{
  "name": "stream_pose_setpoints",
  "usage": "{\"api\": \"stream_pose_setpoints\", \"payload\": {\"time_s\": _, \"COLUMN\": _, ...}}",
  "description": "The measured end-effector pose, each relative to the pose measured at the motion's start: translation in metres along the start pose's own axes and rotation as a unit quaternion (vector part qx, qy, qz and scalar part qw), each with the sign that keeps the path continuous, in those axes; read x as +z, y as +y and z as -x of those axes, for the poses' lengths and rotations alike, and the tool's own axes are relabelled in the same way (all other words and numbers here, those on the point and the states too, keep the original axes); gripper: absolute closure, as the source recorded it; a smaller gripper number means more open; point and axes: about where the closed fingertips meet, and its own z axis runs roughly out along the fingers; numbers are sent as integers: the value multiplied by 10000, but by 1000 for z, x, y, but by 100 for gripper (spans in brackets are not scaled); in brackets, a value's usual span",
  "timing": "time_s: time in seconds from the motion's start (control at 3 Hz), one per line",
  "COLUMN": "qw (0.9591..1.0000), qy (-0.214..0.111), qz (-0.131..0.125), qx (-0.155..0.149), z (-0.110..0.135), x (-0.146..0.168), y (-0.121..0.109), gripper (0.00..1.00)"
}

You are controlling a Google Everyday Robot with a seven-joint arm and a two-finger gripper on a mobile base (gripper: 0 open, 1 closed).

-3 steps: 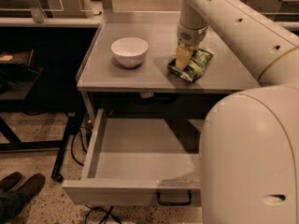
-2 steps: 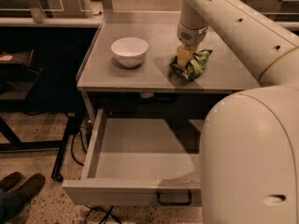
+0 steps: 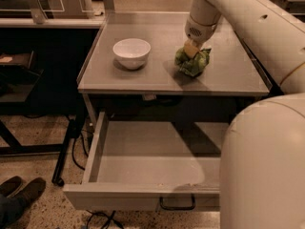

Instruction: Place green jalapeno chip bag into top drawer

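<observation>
Toward the right side of the worktop (image 3: 157,78), about midway between its back and front edges, you find the green jalapeno chip bag (image 3: 194,63) lying crumpled on the grey surface. The gripper (image 3: 191,50) hangs over the bag from the direction of the back-right corner, and its tip meets the top of the bag. The gripper is shut, and it has hold of the bag. A white bowl (image 3: 131,52) stands upright left of centre, well apart from the bag. Below the front edge, the top drawer (image 3: 143,151) stands pulled out with its tray exposed. Its dark pull handle (image 3: 177,206) sits on the front panel. The robot's body hides the drawer's right end. A pair of dark shoes (image 3: 21,190) shows on the floor at lower left.
</observation>
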Motion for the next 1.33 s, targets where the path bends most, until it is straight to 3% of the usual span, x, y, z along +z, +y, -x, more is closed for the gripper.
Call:
{"api": "stream_pose_setpoints", "payload": {"time_s": 0.33, "qw": 9975, "qy": -662, "qz": -29, "qx": -226, "z": -4, "x": -40, "y": 2, "gripper": 100}}
{"api": "stream_pose_setpoints", "payload": {"time_s": 0.67, "qw": 9898, "qy": -1343, "qz": -3, "qx": -486, "z": -33, "x": -83, "y": 11, "gripper": 100}}
{"api": "stream_pose_setpoints", "payload": {"time_s": 1.0, "qw": 9801, "qy": -1878, "qz": 195, "qx": -619, "z": -56, "x": -109, "y": 25, "gripper": 100}}
{"api": "stream_pose_setpoints", "payload": {"time_s": 1.33, "qw": 9791, "qy": -1932, "qz": 234, "qx": -588, "z": -57, "x": -107, "y": 22, "gripper": 100}}
